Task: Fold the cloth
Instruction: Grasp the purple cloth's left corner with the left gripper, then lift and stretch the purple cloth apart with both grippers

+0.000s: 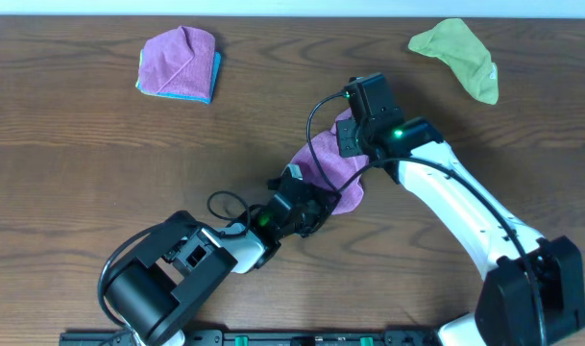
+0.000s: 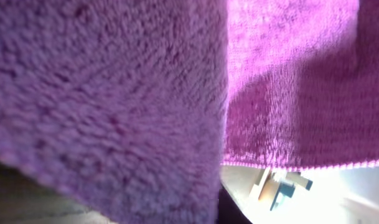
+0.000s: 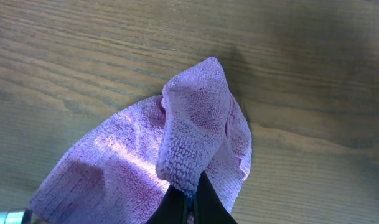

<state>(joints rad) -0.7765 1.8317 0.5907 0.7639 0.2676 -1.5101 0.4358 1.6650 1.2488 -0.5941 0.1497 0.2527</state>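
The purple cloth (image 1: pixel 329 165) lies bunched at the table's middle, stretched between my two grippers. My right gripper (image 1: pixel 352 135) is at its far right end. In the right wrist view the dark jaws (image 3: pixel 188 200) are shut on a raised fold of the cloth (image 3: pixel 195 134), and the rest lies on the wood. My left gripper (image 1: pixel 306 204) is at the cloth's near left edge. In the left wrist view the cloth (image 2: pixel 114 93) hangs right over the camera and hides the jaws. It looks lifted and gripped there.
A similar purple cloth (image 1: pixel 180 60), folded on a blue one, sits at the back left. A lime-green cloth (image 1: pixel 457 56) lies crumpled at the back right. The table is brown wood.
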